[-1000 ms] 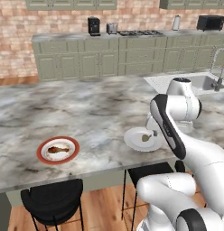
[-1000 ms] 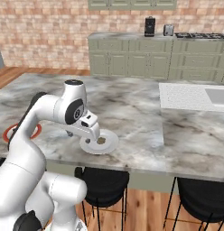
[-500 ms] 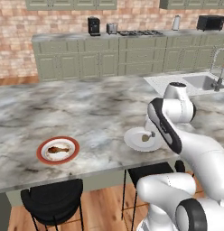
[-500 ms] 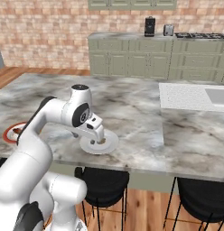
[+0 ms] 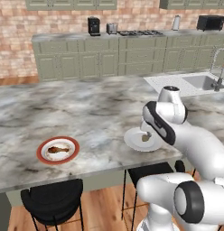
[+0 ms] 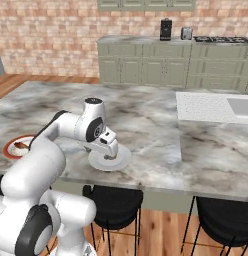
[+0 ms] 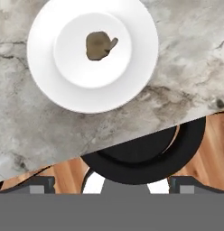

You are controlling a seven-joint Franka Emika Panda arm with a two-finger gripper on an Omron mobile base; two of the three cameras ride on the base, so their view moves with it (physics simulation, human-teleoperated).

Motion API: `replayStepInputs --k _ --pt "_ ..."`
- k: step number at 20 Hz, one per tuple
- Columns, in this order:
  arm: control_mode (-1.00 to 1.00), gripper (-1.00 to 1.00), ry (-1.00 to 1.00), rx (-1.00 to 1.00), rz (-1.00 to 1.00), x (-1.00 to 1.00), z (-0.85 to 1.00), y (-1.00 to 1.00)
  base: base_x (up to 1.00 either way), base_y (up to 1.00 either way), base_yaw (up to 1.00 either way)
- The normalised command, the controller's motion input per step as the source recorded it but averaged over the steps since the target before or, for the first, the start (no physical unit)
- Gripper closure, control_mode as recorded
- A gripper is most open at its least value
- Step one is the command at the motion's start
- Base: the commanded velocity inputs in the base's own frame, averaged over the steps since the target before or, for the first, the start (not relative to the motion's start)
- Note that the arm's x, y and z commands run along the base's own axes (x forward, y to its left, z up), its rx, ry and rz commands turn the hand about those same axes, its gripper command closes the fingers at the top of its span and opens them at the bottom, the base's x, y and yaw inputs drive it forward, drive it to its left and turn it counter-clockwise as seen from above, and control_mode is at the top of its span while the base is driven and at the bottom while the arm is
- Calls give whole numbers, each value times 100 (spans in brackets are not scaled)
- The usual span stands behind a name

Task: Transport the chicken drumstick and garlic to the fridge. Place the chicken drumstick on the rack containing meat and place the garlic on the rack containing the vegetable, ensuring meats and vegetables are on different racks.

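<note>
The garlic (image 7: 99,45), a small tan bulb with a pointed tip, lies in the middle of a white plate (image 7: 46,81) near the counter's front edge. My gripper (image 7: 111,185) hangs above the plate, open and holding nothing. From the left base view, the garlic (image 5: 146,137) peeks out just under my gripper (image 5: 147,131). The chicken drumstick (image 5: 58,150) rests on a red-rimmed plate (image 5: 41,153) further left along the counter, well apart from the gripper. The drumstick (image 6: 20,145) also shows past my arm. The fridge and its racks are out of view.
A black bar stool (image 7: 145,158) stands under the counter edge, right below the white plate (image 6: 122,161). A sink with a tap (image 5: 218,76) sits at the counter's right end. Cabinets, a stove and a coffee machine (image 5: 93,25) line the far brick wall.
My arm has leaned a little further over the white plate, and the hand has edged along above it. The jaws have stayed open. Both plates lie as before.
</note>
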Motion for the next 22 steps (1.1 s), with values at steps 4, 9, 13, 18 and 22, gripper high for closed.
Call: replayStepInputs --k 4,9,13,18,22 --pt "-100 -100 0 0 0 33 -23 0 0 0 0" --pt "-100 -100 0 0 0 29 -24 0 0 0 0" --pt "-100 -100 0 0 0 31 -26 -3 0 0 0" --pt "-100 -100 0 0 0 22 -23 -7 0 0 0" --pt "-100 -100 0 0 0 25 -19 -2 0 0 0"
